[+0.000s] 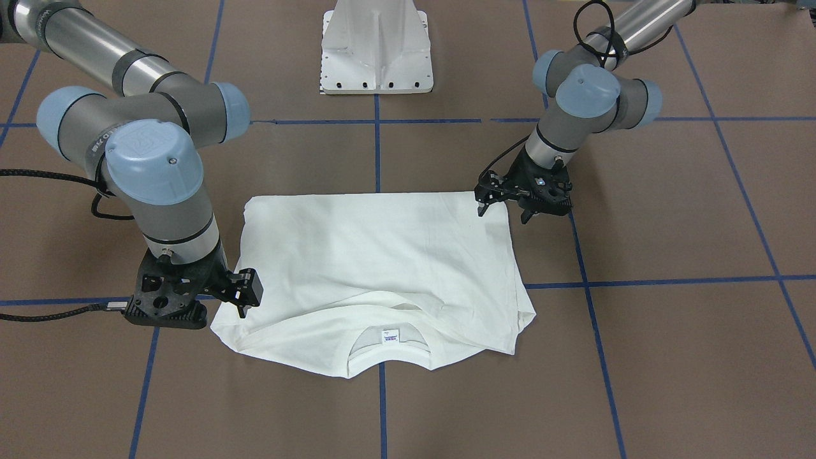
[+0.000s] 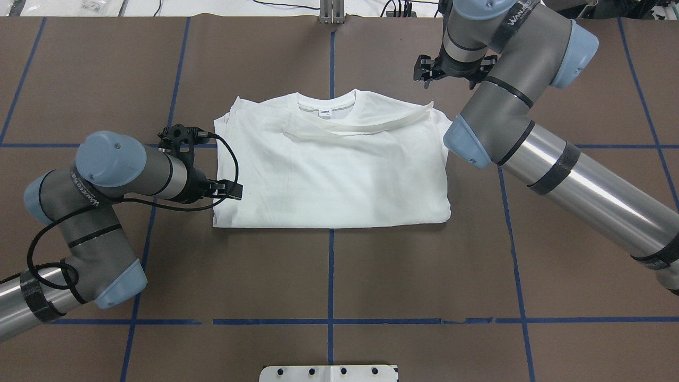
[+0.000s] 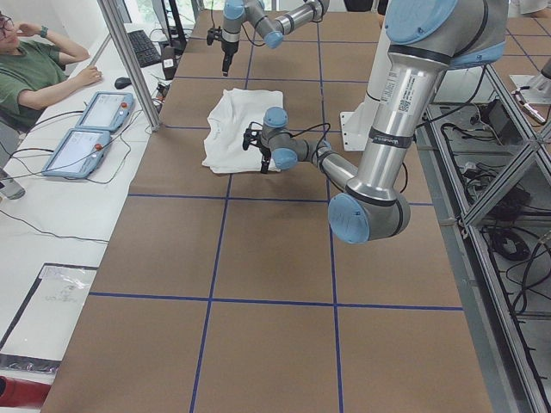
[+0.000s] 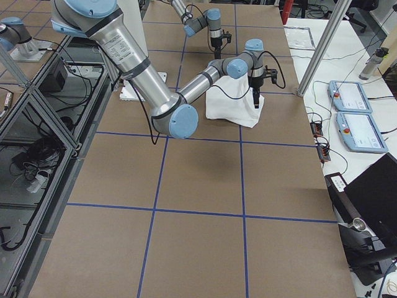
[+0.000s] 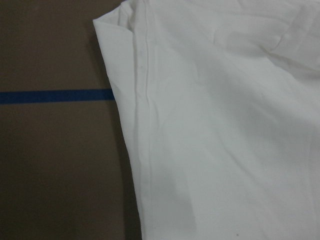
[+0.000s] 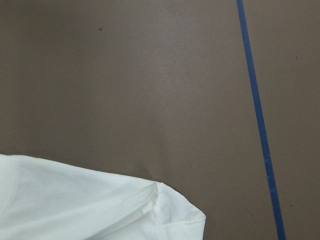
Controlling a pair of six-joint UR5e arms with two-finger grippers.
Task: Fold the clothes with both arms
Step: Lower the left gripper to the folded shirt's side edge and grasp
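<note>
Mid-scene, note white long-sleeved cotton T-shirt (image 1: 382,255) half-folded; black left gripper (image 1: 505,214), black right gripper (image 1: 204,306) wide, empty; finish remaining folds.

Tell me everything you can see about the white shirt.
The T-shirt is white, cotton-looking, folded into a rough rectangle, lying flat on the brown table. Its collar, with a small neck label, faces away from the robot; a folded band crosses beside it. No print shows. The left gripper and right gripper hang at opposite corners; contact is unclear.
</note>
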